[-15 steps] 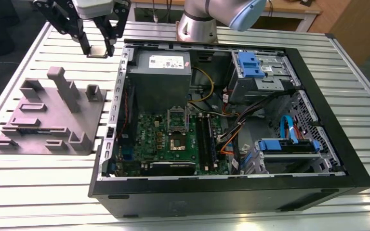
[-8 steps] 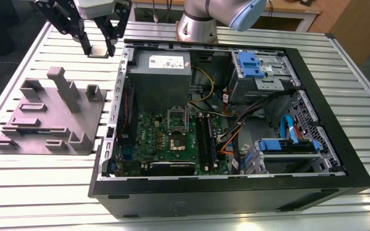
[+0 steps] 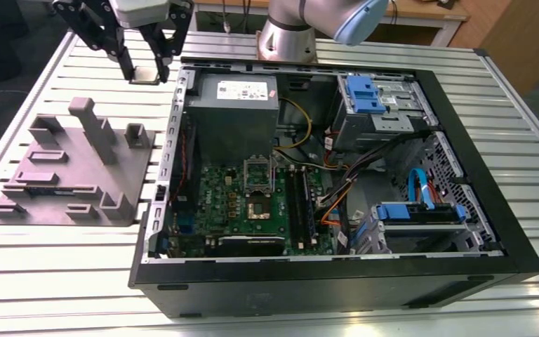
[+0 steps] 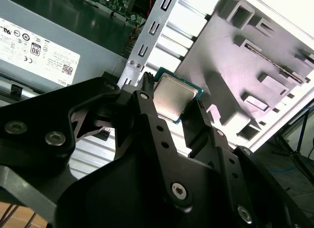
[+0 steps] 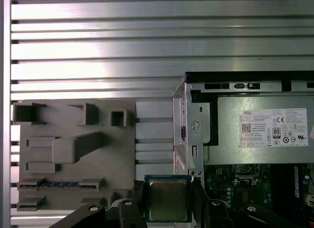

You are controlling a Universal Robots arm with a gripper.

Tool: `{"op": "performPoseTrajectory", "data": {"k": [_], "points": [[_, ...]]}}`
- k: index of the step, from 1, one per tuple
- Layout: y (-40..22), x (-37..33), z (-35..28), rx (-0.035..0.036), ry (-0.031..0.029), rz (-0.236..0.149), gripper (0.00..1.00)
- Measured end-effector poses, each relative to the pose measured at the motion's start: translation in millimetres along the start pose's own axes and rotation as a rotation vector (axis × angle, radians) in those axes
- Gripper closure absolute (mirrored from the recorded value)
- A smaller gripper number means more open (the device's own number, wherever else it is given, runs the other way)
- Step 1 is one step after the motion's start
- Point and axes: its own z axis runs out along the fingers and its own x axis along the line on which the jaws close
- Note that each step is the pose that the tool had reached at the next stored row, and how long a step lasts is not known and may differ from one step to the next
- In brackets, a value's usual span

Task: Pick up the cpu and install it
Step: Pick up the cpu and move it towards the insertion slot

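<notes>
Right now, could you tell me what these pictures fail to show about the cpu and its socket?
- cpu underside: faces away in both wrist views, so its contacts are unseen.
- cpu's gripped edges: first wrist view, covered by the gripper holding it.
- socket: exterior view, too small to judge pins or frame.

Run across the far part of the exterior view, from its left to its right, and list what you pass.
gripper shut on the cpu → grey power supply → blue drive bracket
</notes>
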Motion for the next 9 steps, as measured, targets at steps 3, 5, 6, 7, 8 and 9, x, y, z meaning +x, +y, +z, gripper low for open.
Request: {"op": "performPoseTrajectory", "data": {"k": [3,5,6,7,8,9], "points": [[0.1,-1.9,0.0,0.0,0.0,0.0,0.53],[0.1,-2.2,0.0,0.0001,0.0,0.0,0.53],[0.1,-2.4,0.0,0.0,0.0,0.0,0.53],[0.1,-2.6,0.0,0.0,0.0,0.0,0.53],[0.1,-2.8,0.0,0.0,0.0,0.0,0.53],[0.1,-2.9,0.0,0.0,0.0,0.0,0.53]]}}
